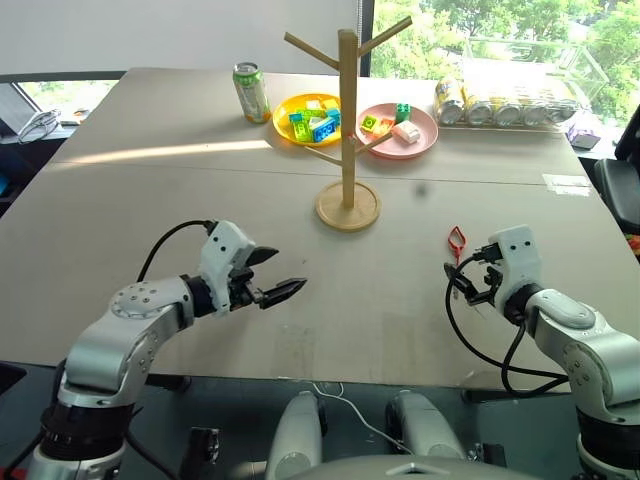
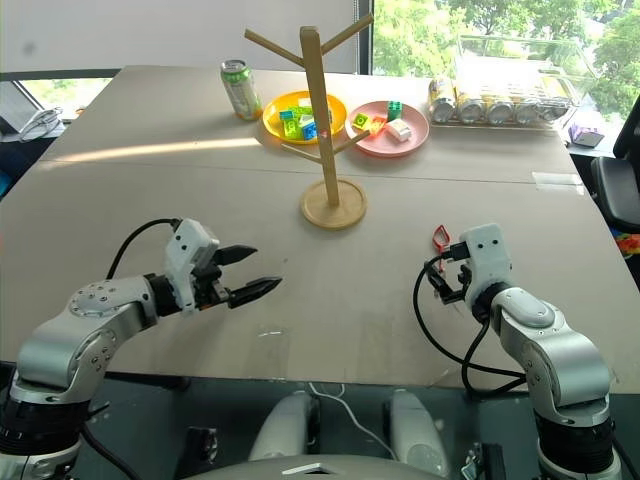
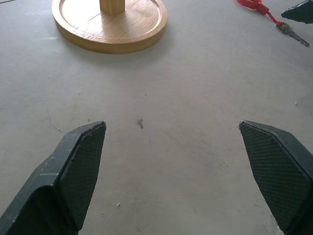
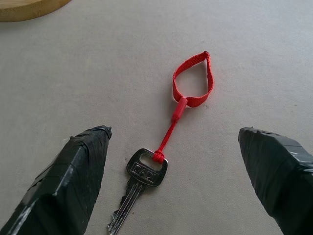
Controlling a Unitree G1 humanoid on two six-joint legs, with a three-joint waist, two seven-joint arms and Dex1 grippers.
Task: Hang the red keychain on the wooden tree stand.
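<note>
Both arms reach forward low over the table, elbows bent. The left gripper (image 1: 278,272) points forward and toward the right, its two black fingers spread wide. The right gripper (image 4: 186,171) tilts forward and down, fingers also wide apart, holding nothing.

Sunlit table (image 1: 120,220) before leafy window (image 1: 480,25)

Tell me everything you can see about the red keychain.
The red keychain is a flat woven red strap loop, joined by a thin red cord knotted to a silvery metal key. It lies flat on the grey tabletop, nothing gripping it, between the open fingers of the right tool, off to the right of the wooden tree stand.
</note>
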